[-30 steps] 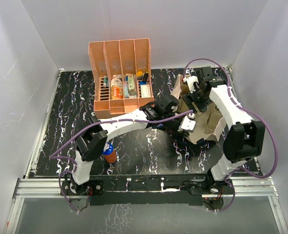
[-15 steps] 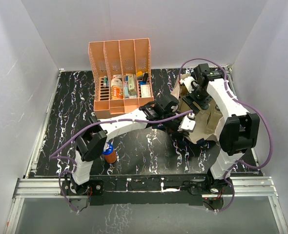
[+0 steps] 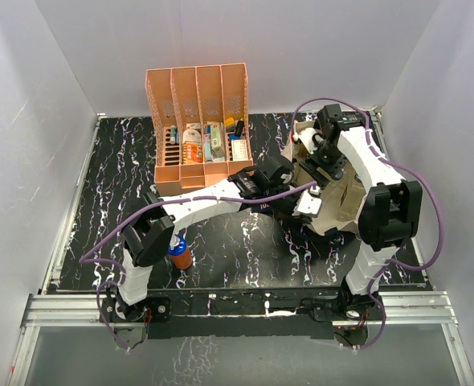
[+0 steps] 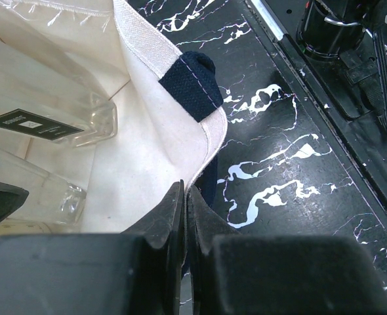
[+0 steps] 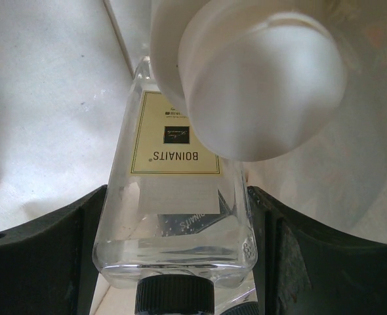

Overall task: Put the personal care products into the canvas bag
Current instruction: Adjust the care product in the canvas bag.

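Note:
The cream canvas bag lies open at the right of the table. My left gripper is shut on the bag's rim, beside the navy strap. Clear bottles with a black label lie inside. My right gripper is over the bag's mouth and shut on the clear square dark-capped bottle, which sits between both fingers. The end of a white cylinder fills the view just beyond it. The orange-brown blue-capped bottle stands on the table by the left arm's base.
An orange four-slot file rack with small packs and pens stands at the back, left of the bag. The left arm stretches across the middle of the black marbled table. White walls close in three sides.
My right wrist has moved a little left and toward the back over the bag's mouth, still holding the clear square bottle. The left gripper has stayed on the rim.

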You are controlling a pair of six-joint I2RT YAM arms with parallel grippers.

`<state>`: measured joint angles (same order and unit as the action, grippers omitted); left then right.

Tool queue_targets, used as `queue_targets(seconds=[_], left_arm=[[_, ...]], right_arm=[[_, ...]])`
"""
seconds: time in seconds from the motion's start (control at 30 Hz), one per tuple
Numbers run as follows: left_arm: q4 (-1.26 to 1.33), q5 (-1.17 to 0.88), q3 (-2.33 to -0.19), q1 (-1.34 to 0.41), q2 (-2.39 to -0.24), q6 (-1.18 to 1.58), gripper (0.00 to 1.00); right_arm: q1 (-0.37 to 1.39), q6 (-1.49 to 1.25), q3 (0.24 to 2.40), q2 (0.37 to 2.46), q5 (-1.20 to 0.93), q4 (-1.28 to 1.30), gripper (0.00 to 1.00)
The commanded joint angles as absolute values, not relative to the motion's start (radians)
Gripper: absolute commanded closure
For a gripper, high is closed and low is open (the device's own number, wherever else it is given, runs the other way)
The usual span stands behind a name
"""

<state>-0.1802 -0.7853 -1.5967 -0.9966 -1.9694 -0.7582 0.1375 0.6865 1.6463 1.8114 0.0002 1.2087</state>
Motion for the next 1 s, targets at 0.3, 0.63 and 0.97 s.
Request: queue_targets(seconds=[0.3, 0.63, 0.97], left_arm=[[-0.196, -0.830, -1.608, -1.006, -1.916, -0.762, 1.00], [-0.199, -0.827, -1.609, -1.006, -1.915, -0.764, 1.00], [-0.201, -0.824, -1.608, -1.006, -1.915, -0.765, 1.00]], right_arm=[[0.141, 0.669, 1.680, 1.828, -0.002, 1.105, 0.59], [0.141, 0.670, 1.628, 1.795, -0.009, 1.010, 0.42], [0.140, 0.673, 1.618, 1.782, 0.005, 0.989, 0.27]])
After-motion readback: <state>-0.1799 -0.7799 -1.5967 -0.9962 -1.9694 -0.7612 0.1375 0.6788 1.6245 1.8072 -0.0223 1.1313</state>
